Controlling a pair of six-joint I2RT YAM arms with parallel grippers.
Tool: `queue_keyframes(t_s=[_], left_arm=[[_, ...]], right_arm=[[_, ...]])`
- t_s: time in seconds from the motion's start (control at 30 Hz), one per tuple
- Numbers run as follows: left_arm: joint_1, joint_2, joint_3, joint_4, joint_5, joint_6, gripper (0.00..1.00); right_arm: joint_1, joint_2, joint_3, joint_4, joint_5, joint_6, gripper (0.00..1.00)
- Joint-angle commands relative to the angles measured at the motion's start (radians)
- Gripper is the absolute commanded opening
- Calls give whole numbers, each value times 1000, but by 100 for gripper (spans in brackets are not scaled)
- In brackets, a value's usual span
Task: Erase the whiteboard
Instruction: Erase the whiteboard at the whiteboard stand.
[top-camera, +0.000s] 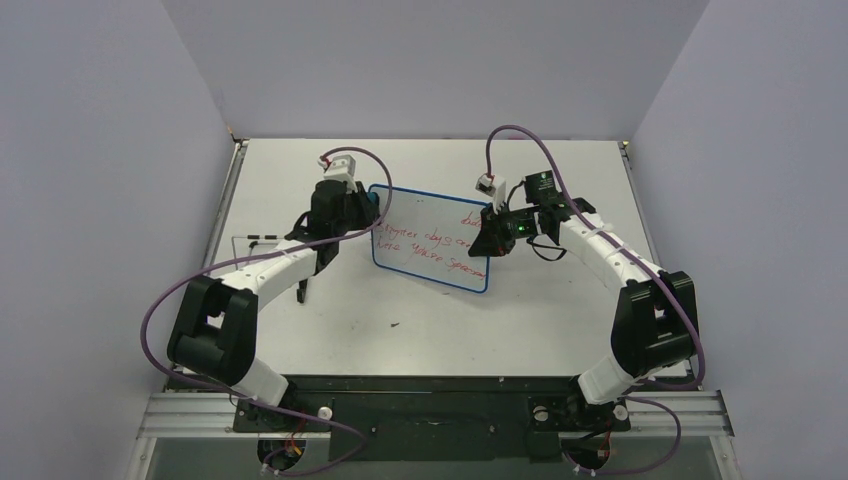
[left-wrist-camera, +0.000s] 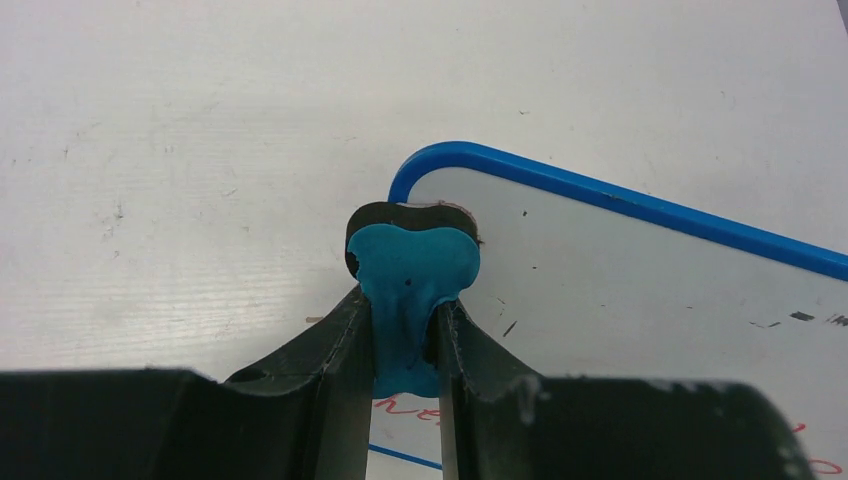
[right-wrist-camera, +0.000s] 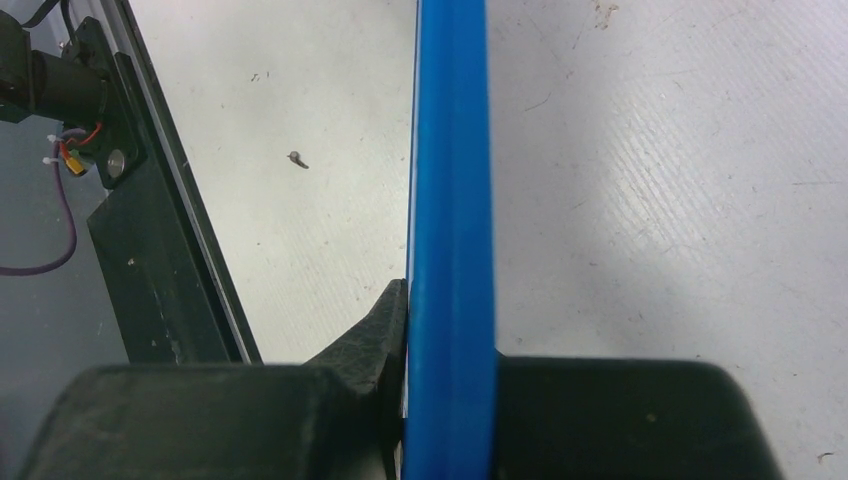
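The left gripper (left-wrist-camera: 400, 330) is partly closed on the narrow waist of a blue-and-black, bone-shaped eraser (left-wrist-camera: 412, 262). One finger presses each side, and the eraser's wider end sticks out past the fingertips. That end is at the rounded corner of the whiteboard (left-wrist-camera: 620, 290), its black underside over the blue rim, though whether it actually presses on the board cannot be told. From this gripper the white face of the board spreads away to the right, and bare grey counter (left-wrist-camera: 180, 150) lies ahead and to the left. The right gripper (right-wrist-camera: 450, 390) is closed tight on the opposite edge of the whiteboard. Its fingers (right-wrist-camera: 365, 345) pinch the blue rim from both sides, and the rim runs straight out ahead of the gripper, seen edge-on with counter on either side. In the overhead view the board lies between the two grippers near the middle of the counter. The left gripper (top-camera: 368, 208) is at its far left corner and the right gripper (top-camera: 494, 238) is on its right edge. Red handwriting (top-camera: 425, 245) covers much of the face between them. The board does not lie flat on the counter but is raised at the held edge.
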Motion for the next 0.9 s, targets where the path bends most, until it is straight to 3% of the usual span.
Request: queue_keyframes(t_s=[0.0, 0.2, 0.47, 0.73, 0.87], left_arm=[[11, 11, 19, 97, 54, 21, 0], [-18, 3, 12, 115, 145, 5, 0], [-219, 17, 27, 160, 197, 18, 0], [-344, 46, 158, 95, 149, 51, 0], [-333, 60, 151, 83, 52, 43, 0]], right_arm=[[27, -46, -6, -26, -97, -46, 0], [28, -39, -4, -25, -96, -47, 0], [29, -36, -5, -26, -99, -49, 0], [30, -39, -4, -27, -96, -49, 0], [29, -43, -6, -27, -99, -49, 0]])
